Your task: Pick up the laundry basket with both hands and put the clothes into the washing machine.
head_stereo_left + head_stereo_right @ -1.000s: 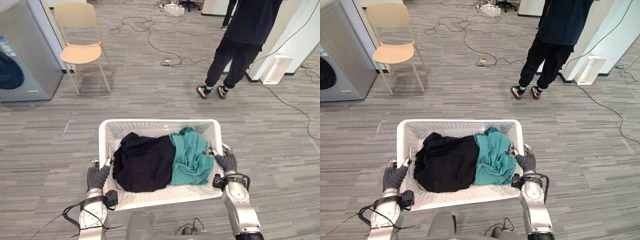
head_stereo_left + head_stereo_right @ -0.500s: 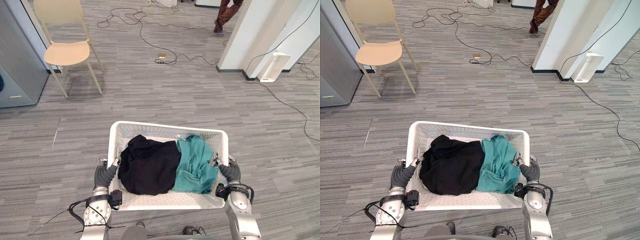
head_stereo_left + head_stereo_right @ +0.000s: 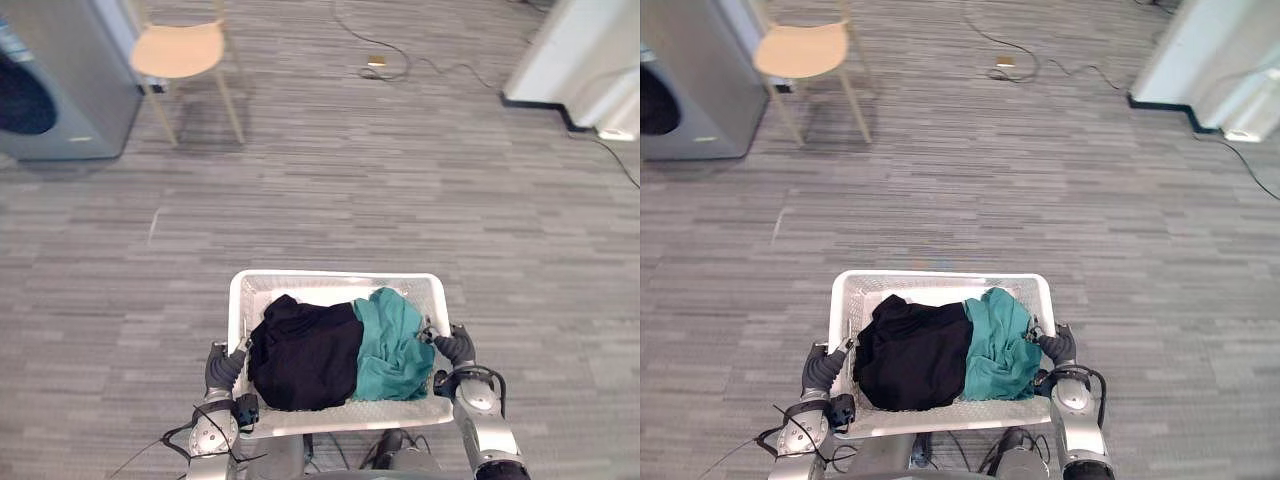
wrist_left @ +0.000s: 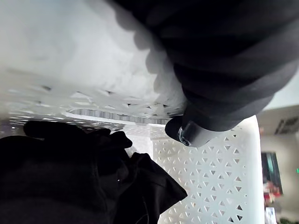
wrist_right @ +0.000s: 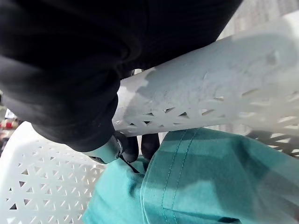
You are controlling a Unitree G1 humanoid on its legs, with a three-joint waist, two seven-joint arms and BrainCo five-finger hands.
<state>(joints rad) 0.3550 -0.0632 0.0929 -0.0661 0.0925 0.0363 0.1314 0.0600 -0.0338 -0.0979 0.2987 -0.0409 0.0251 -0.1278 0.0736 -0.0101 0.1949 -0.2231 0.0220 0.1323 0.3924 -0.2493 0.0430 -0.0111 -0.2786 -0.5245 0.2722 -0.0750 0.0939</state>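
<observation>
Basket rims sit hooked by fingers of left hand, right hand.

lab-like test room; grey plank floor; loose cables; washing machine; chair

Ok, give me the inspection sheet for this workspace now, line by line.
Surface: grey striped floor, bare in front of the basket.
Job's things: white laundry basket held between both hands; black garment on its left, teal garment on its right; washing machine far left.
Clutter: chair beside the washing machine.
Hands: left hand, fingers hooked over the left rim; right hand, fingers hooked over the right rim.
Cables: floor cable far ahead; second cable at the right edge.
Surroundings: white wall far right; no person seen.
</observation>
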